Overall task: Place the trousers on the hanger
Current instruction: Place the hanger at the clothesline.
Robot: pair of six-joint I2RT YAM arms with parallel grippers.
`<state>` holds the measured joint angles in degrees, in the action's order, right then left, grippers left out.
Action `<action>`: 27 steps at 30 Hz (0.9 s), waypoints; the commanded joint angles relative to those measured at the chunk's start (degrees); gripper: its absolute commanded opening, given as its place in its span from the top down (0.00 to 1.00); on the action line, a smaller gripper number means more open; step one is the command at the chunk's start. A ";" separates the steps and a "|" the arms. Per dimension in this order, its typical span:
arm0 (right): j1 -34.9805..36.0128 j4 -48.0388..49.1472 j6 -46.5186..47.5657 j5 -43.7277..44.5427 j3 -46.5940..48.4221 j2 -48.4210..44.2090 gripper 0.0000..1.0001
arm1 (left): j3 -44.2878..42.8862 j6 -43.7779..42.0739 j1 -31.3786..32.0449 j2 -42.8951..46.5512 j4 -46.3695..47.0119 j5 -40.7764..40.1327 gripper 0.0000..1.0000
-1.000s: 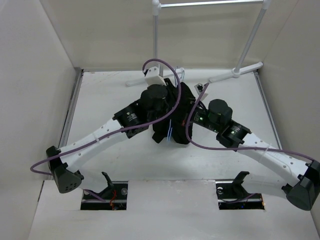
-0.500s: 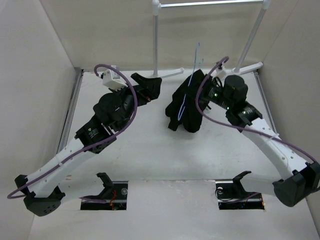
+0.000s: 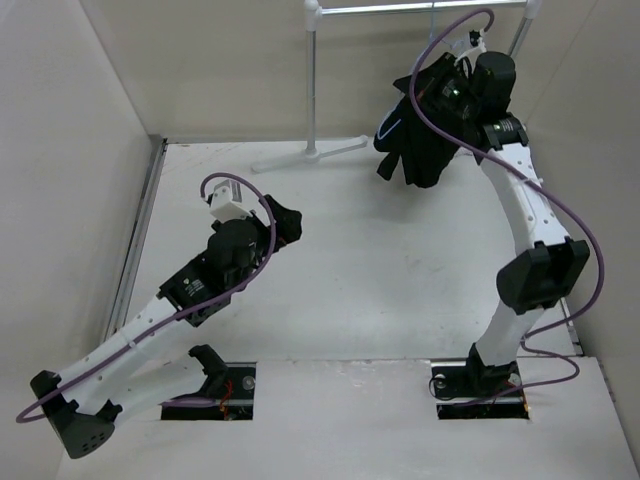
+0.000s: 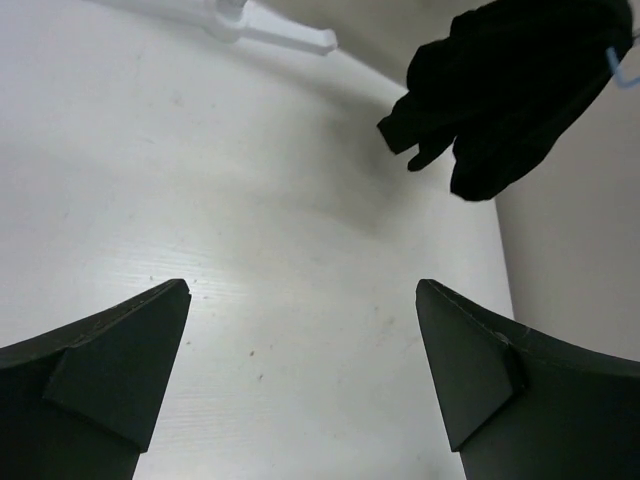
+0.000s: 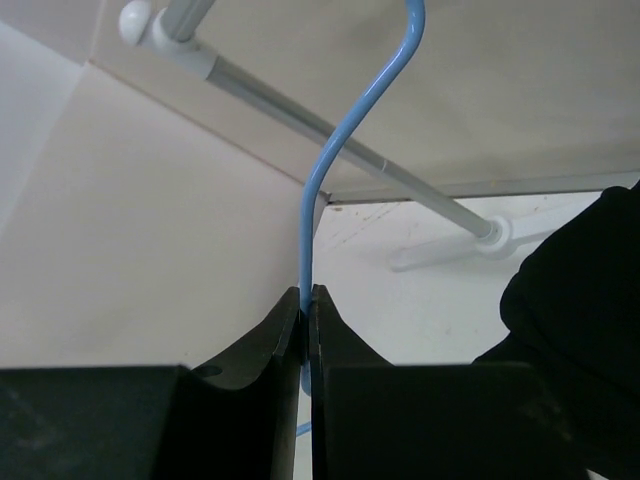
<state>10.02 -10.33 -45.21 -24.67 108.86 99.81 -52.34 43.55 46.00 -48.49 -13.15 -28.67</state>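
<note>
Black trousers (image 3: 420, 150) on the hanger (image 5: 305, 250), pinched by the right end effector (image 5: 308, 296), have risen; left end effector (image 4: 303, 290) spread wide

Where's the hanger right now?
The hanger is far right in the top view, held above the table near the white rail; the right gripper pinches its neck, trousers hanging from it.

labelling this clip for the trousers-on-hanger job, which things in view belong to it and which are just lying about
In the job: black trousers, hanging clear of the table; pale blue wire hanger; right pincer, shut on the hanger's stem.
Just about: white rail stand; left pincer, open and empty.
</note>
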 commanded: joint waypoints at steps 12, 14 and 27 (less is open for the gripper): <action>-4.09 1.27 -0.76 -3.90 19.37 10.67 0.97 | 6.63 5.23 -1.57 1.47 0.23 2.30 0.00; -4.88 1.01 -1.45 -3.90 20.16 12.07 0.97 | 6.90 5.40 -2.18 1.03 0.31 2.47 0.00; -8.48 1.54 -4.71 -5.22 21.05 14.09 0.98 | 7.60 6.11 -3.24 -1.87 2.51 4.49 0.00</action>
<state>2.57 -15.05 -50.06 -29.43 126.21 113.86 -45.41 48.95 43.03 -50.09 -13.72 -24.82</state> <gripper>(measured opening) 0.103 0.997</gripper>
